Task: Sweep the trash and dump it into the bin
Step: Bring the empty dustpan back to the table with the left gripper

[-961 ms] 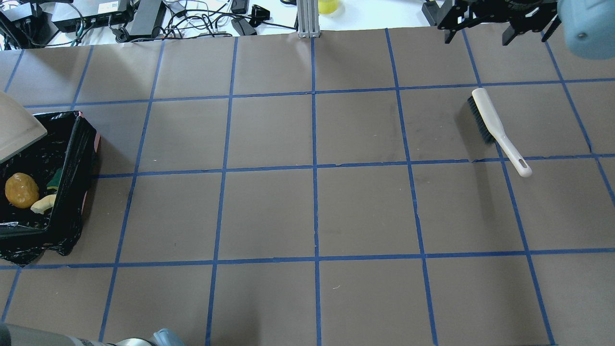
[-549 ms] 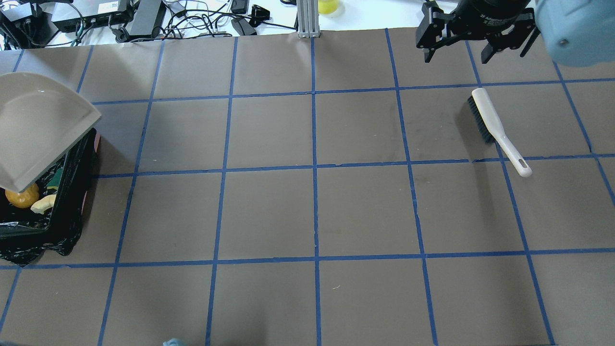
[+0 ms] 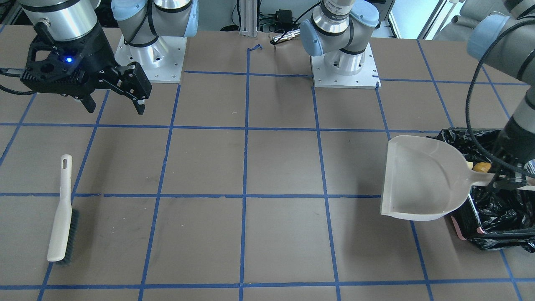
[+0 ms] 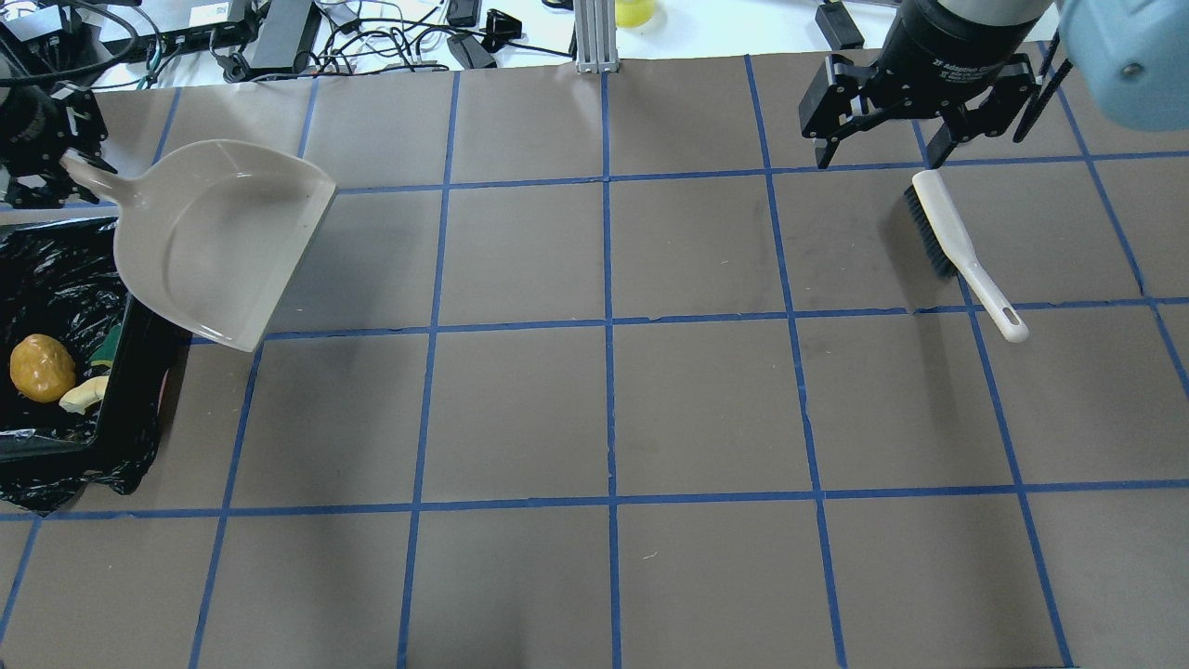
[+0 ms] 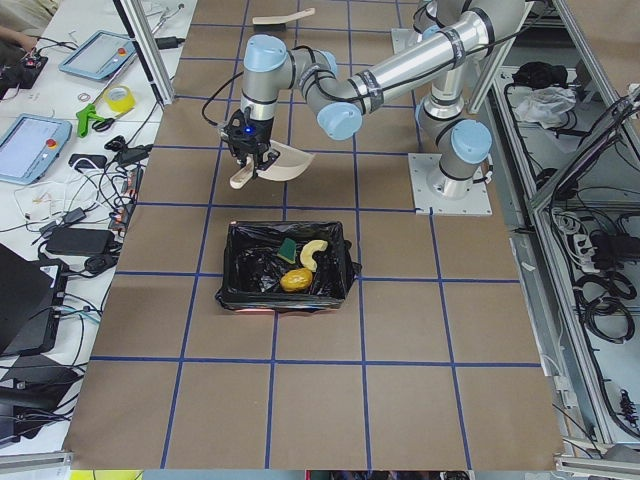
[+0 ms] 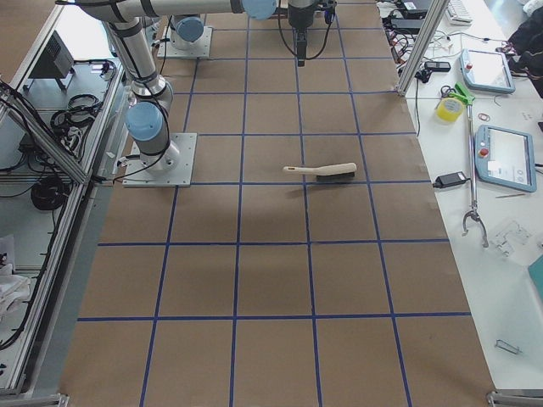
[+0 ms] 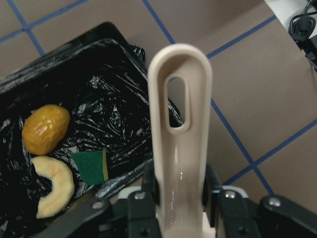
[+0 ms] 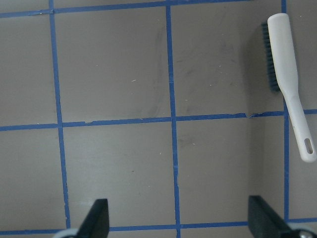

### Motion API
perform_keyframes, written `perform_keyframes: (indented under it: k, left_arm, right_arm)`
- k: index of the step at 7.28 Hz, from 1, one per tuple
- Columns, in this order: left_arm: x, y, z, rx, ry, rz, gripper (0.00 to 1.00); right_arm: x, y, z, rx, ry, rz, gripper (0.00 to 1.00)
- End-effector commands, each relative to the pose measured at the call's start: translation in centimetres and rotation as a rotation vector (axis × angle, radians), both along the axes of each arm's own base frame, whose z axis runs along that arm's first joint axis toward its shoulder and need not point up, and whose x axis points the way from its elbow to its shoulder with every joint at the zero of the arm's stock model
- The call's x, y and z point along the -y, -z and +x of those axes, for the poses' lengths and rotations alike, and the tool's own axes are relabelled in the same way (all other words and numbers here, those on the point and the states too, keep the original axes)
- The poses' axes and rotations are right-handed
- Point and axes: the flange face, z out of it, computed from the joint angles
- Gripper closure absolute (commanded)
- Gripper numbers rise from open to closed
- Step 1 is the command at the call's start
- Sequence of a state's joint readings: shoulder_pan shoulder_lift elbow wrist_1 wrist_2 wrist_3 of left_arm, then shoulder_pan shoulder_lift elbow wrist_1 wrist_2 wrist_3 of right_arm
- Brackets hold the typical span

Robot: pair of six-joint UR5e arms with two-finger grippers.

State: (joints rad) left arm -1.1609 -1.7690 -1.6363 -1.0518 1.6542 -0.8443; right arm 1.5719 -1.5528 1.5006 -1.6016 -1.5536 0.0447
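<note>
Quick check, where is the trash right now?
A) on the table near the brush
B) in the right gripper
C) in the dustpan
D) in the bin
D: the lump, the croissant piece and the sponge all lie inside the bin, and the dustpan held by the left gripper is empty.

The left gripper point(image 7: 180, 191) is clamping the beige plastic dustpan handle point(image 7: 181, 166). Beyond it, a golden-brown potato-like lump point(image 7: 45, 129), a curved tan croissant-like piece point(image 7: 55, 186) and a green-and-yellow sponge wedge point(image 7: 90, 167) are lying in the black-bag-lined bin point(image 7: 104, 99) on the brown table point(image 7: 257, 99)
</note>
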Motion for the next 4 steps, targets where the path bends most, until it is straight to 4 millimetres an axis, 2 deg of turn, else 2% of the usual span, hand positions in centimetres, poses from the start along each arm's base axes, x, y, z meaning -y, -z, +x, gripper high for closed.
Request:
perform_keyframes:
  k: [1, 3, 4]
  left_arm:
    - [1.3, 4.1, -4.2, -0.089, -0.184, 0.045, 1.0]
    - [3.2, 7.6, -8.4, -0.115, -0.24, 0.076, 1.0]
    - [4.1, 9.3, -8.7, -0.116, -0.212, 0.098, 1.0]
  right_arm:
    - [-0.1, 0.1, 0.0, -0.003, 0.0, 0.0, 0.0]
    - [0.2, 0.5, 0.0, -0.003, 0.001, 0.011, 0.0]
    - [0.2, 0.5, 0.0, 0.003, 0.004, 0.011, 0.0]
